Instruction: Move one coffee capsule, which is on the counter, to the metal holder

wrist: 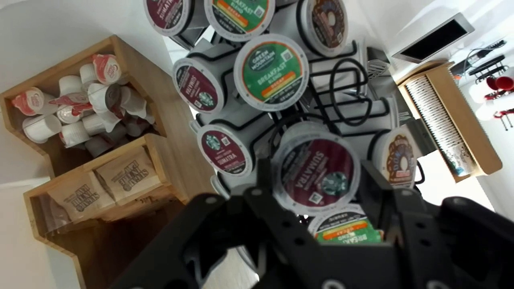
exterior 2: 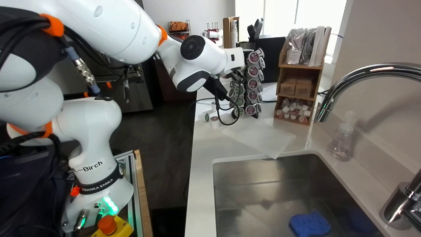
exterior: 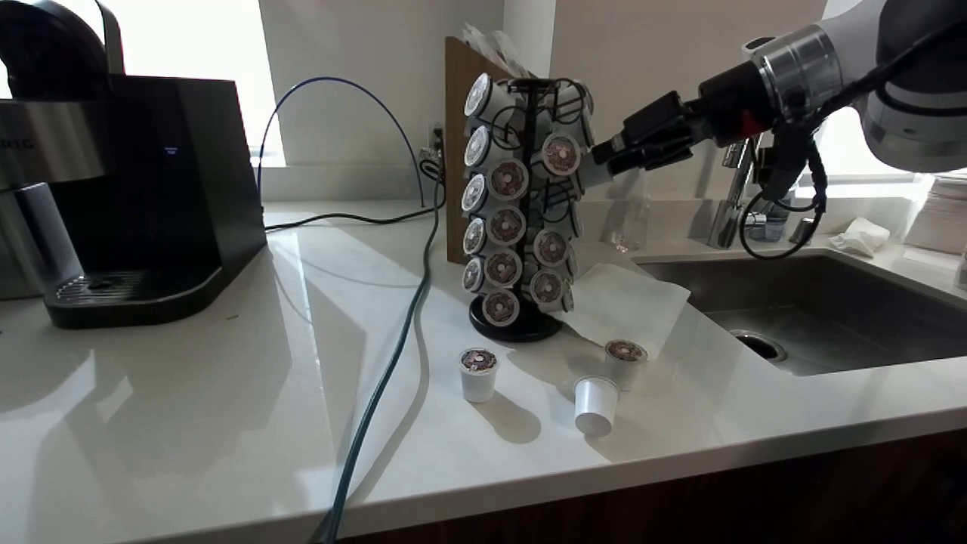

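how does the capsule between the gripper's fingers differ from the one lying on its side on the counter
Place: the coffee capsule is up at the metal holder, between the fingers of the gripper; the lying pod is on the counter, apart from the gripper.
Top: the coffee capsule is maroon-topped in the wrist view; the lying pod's lid looks green in an exterior view.
Shared: both are pale-bodied, round-lidded pods.

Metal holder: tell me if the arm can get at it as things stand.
Probably yes: the gripper holds the maroon-lidded coffee capsule right at the metal holder, and nothing visible blocks the way.
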